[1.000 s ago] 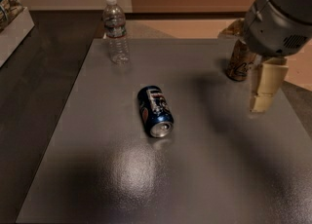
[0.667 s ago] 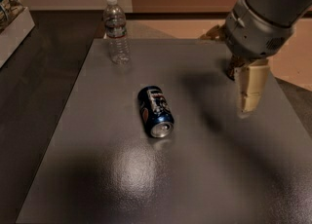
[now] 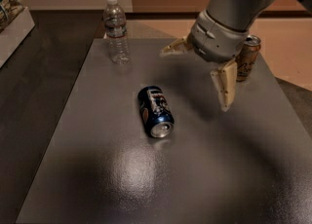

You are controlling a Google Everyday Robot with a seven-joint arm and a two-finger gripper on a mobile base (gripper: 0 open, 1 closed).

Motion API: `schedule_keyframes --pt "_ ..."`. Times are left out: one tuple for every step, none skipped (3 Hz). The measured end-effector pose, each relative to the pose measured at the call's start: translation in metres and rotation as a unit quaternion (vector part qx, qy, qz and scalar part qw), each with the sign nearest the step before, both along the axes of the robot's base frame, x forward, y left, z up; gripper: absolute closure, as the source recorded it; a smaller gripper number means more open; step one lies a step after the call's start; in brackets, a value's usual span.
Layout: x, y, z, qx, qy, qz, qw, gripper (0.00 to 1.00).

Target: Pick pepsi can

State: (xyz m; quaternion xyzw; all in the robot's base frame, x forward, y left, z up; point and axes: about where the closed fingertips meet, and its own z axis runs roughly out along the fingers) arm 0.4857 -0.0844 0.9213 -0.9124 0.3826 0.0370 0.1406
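Observation:
The pepsi can (image 3: 155,111), dark blue with red and white marks, lies on its side near the middle of the grey table (image 3: 97,159), its silver end facing me. My gripper (image 3: 194,81) hangs above the table, to the right of and behind the can, and does not touch it. Its two tan fingers are spread wide apart. One finger (image 3: 175,47) points left and the other (image 3: 224,85) points down. Nothing is held between them.
A clear plastic water bottle (image 3: 117,30) stands upright at the table's back left. A tan can (image 3: 247,57) stands at the back right, just behind my arm. A white box (image 3: 12,21) sits on the dark floor at far left.
My gripper has moved left across the table toward the pepsi can, uncovering the tan can behind it. The pepsi can and bottle have not moved.

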Motion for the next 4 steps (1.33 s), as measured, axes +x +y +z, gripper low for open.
schedule_keyframes --pt "0.011 0.018 -0.014 -0.004 -0.006 0.103 0.9946 0.00" --pt "0.012 0.038 -0.023 -0.002 -0.008 0.196 0.9805 0.00" --pt "0.005 0.056 -0.029 -0.002 -0.011 0.277 0.9609 0.00" --pt "-0.004 0.065 -0.038 -0.018 -0.018 0.326 0.9449 0.00"
